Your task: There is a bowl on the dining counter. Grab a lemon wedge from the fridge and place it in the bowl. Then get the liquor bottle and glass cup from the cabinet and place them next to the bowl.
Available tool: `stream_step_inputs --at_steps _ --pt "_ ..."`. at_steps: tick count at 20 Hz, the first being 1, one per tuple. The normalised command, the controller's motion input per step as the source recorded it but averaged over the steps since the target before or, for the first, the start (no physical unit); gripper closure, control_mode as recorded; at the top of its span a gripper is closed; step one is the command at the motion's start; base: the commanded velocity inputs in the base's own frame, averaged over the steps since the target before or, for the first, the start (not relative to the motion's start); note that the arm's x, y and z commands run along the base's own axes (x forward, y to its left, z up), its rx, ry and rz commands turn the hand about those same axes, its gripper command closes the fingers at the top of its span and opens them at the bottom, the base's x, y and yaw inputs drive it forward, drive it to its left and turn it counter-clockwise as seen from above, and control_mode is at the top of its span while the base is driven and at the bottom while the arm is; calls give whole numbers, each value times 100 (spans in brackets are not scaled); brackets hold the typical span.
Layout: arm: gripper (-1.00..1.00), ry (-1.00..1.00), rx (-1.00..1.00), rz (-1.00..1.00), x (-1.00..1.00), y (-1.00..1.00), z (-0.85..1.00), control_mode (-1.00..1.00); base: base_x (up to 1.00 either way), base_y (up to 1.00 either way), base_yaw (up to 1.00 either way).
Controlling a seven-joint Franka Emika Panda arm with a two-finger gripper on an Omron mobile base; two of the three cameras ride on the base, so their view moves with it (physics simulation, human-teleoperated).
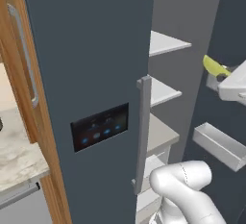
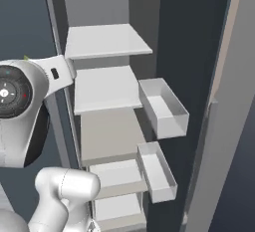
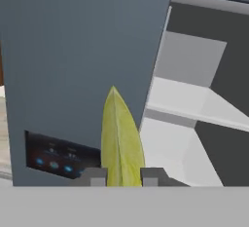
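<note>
Gripping the lemon wedge (image 3: 120,141) between the two dark fingertips (image 3: 96,176) of the end effector (image 3: 122,177), jaws nearly closed on its lower end, pointed tip standing up away from the hand. Holding it in the air in front of the fridge (image 1: 91,74), off every shelf and clear of the door. Seen from the left base camera, showing as a small yellow sliver (image 1: 214,66) sticking out of the end effector (image 1: 222,77) at the right edge, level with the upper shelves (image 1: 166,43) of the open compartment.

Standing open on the right side of the fridge, with white shelves (image 2: 104,41) stacked one above another and two pale door bins (image 2: 164,107) hanging on the inside of the swung-out door (image 2: 219,101). Keeping the left door shut, its black panel with blue lights (image 1: 99,126) beside the long grey vertical handle (image 1: 142,131). Showing a wooden side panel (image 1: 21,64) and a corner of beige marbled worktop (image 1: 14,155) at the far left.
</note>
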Motion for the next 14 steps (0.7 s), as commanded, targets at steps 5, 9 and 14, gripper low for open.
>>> stream_step_inputs --at_steps 5,9,14 --pt "100 0 0 0 0 0 0 100 -15 44 -38" --pt "100 0 0 0 0 0 0 100 -13 47 -50" --pt "100 0 0 0 0 0 0 100 -17 37 -61"
